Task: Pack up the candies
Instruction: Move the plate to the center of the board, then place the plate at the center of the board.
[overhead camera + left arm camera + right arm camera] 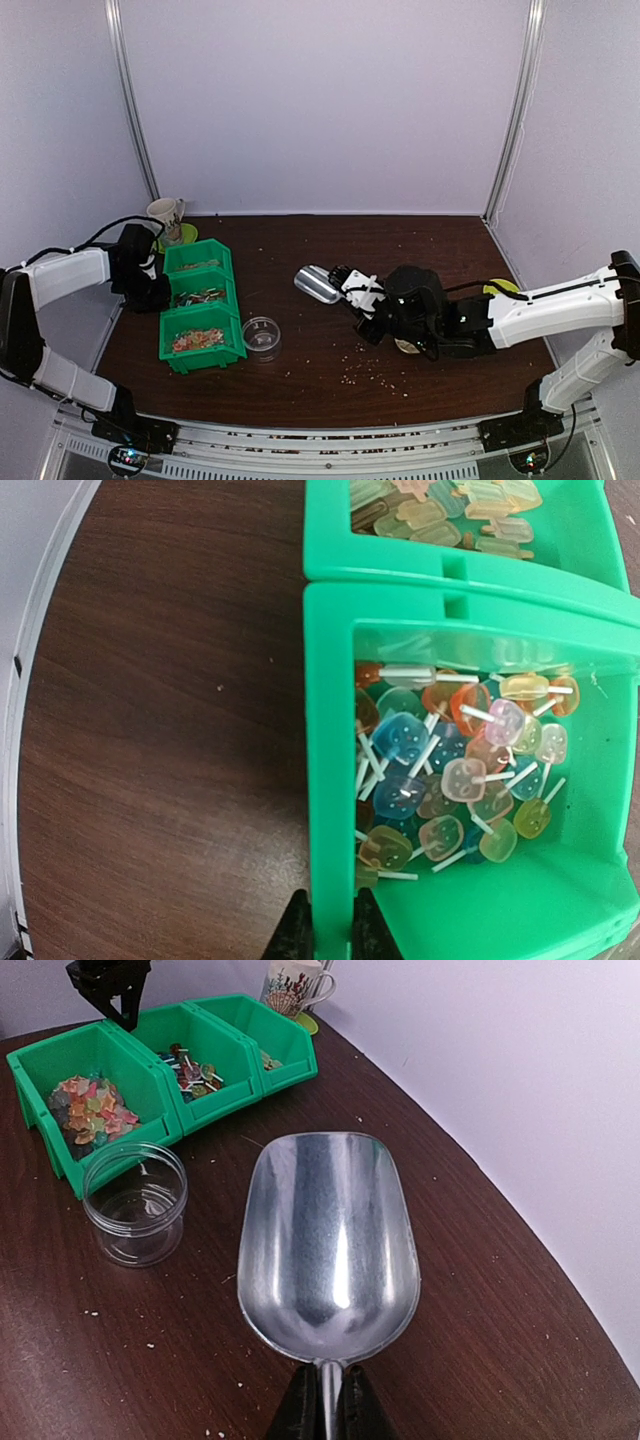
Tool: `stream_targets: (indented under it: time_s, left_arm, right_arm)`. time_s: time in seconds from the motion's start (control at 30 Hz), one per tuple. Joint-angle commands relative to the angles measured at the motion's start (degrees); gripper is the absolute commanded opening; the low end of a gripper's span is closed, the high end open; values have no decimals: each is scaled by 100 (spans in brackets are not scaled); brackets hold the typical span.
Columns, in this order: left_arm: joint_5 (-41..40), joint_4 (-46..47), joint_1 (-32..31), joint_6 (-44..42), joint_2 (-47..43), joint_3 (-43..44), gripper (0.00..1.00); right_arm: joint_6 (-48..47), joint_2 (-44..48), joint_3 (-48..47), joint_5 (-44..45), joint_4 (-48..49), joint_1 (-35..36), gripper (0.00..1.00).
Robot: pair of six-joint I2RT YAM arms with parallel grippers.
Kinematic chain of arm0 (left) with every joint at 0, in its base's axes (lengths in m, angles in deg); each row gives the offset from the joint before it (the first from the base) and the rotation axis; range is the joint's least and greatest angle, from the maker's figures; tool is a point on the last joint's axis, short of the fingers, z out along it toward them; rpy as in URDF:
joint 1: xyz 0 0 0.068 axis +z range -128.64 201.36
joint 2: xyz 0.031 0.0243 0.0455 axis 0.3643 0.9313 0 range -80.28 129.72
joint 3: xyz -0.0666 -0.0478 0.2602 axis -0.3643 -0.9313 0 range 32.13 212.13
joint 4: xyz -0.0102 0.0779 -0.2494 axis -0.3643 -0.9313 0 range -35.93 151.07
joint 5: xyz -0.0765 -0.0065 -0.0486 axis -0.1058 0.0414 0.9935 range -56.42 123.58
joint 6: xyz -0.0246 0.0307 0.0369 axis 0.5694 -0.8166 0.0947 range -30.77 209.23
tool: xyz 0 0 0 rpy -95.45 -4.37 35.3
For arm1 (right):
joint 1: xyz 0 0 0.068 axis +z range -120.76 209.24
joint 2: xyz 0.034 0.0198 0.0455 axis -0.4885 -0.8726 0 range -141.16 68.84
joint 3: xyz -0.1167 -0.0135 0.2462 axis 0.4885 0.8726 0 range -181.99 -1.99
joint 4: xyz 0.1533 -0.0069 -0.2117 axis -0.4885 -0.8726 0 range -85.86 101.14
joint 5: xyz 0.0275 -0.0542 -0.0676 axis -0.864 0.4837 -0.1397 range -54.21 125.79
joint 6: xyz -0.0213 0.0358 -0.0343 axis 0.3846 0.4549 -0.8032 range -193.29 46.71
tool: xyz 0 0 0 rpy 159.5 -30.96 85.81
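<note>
The candies (198,340) are tiny orange, red and green sweets heaped in the nearest of three green bins; they also show in the right wrist view (90,1110). The middle bin (330,730) holds flat coloured sweets on white sticks (450,770). My left gripper (331,932) is shut on that bin's left wall, one finger on each side; it also shows in the top view (155,290). My right gripper (327,1405) is shut on the handle of an empty metal scoop (330,1230), held over the table right of the bins (318,285). A clear empty jar (262,337) stands beside the nearest bin.
A patterned mug (167,215) on a green coaster stands behind the far bin (197,257). Pale crumbs (375,372) lie scattered on the brown table near the right arm. A yellow-green object (505,288) sits at the right edge. White walls close in the back and sides.
</note>
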Motion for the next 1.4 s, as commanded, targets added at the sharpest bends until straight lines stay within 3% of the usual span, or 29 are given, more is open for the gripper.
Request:
stream_targets:
  time_s: [0.0,0.13,0.33,0.6,0.93,1.37]
  left_arm:
    - [161,-264,-199,79,-109,-316,2]
    - [177,-338,-343,104,-249,-408,0]
    - [153,-338,-673,202,-252,-435,0]
    - [118,-200,-1102,536,-189,-301,0]
    - [29,107,-1758,788,370,65,0]
    - [68,494,-2116,851,1093,776,0]
  right_arm:
    - [-132,-85,-352,-81,-319,87,0]
    - [-267,-214,-933,-232,-1307,263,0]
    - [-349,-739,-2423,-199,-3644,570,0]
    - [-305,-1575,-3849,-144,-5445,729,0]
    - [-140,-2314,-4403,337,-5993,734,0]
    - [-12,-2980,-5151,926,-6353,718,0]
